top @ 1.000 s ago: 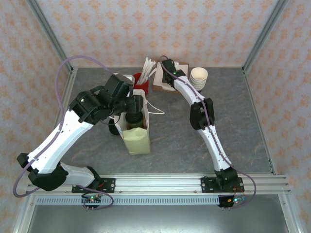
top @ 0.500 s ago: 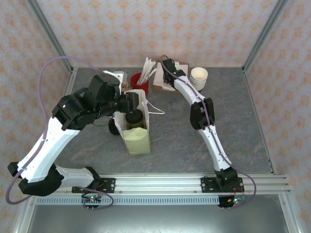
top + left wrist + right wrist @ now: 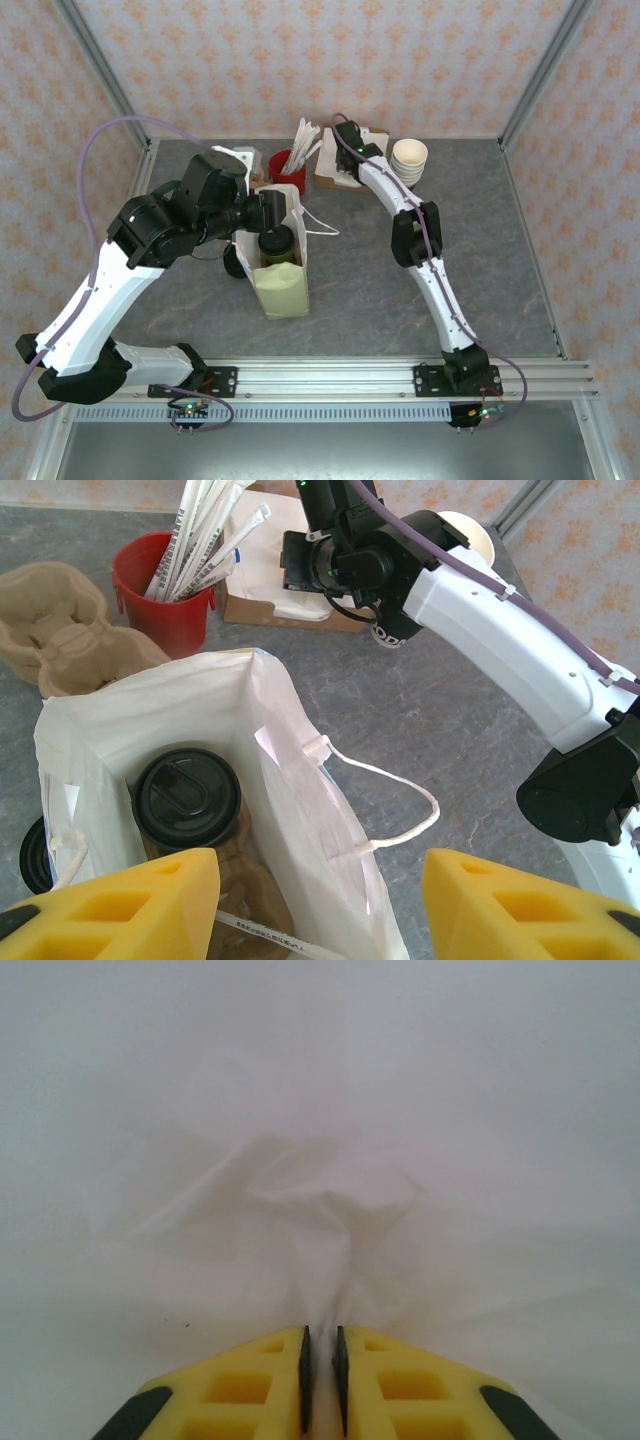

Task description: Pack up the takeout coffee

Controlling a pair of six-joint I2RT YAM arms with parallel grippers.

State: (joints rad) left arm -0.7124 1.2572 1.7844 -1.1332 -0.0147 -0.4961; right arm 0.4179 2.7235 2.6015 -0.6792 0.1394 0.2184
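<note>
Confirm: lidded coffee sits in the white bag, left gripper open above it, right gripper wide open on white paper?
No: the right gripper is shut, pinching a fold of white paper (right wrist view). The lidded coffee is in the white bag, left gripper open above it.

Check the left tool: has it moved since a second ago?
Yes. In the top view the left tool has drawn back leftward, away from the red cup, and is near the mouth of the bag.

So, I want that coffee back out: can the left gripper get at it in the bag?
Probably yes: the bag gapes open, the takeout coffee stands upright under the open left gripper, nothing covering it.
</note>
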